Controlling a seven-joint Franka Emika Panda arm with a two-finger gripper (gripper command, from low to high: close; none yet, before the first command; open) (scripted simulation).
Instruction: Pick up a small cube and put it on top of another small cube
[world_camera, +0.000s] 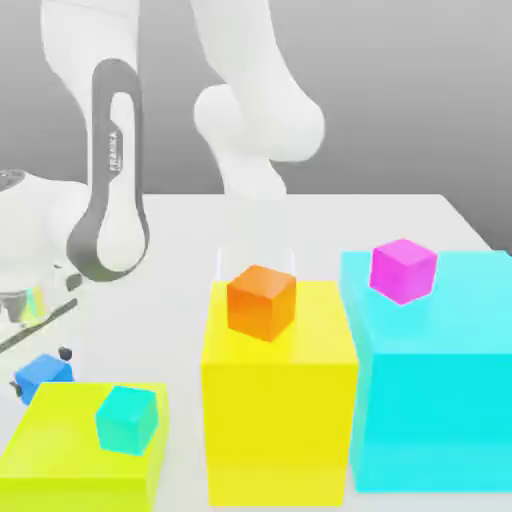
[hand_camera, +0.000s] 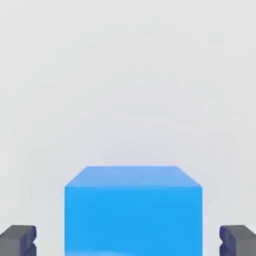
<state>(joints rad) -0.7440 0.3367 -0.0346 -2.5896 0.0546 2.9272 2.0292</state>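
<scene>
Squarely between the parted fingertips of the wide hand (hand_camera: 128, 241), the blue cube (hand_camera: 133, 220), untouched.

Blue cube (hand_camera: 133, 220) between open jaws.

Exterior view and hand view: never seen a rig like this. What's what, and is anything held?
It's a simulated one-armed robot. The exterior view looks on from off the arm; the hand view comes from a camera on the hand. On the pale table are three big blocks, each bearing a small cube: teal on yellow-green, orange on yellow, magenta on cyan. The end effector straddles a blue cube, gaps either side, so nothing is held.
</scene>
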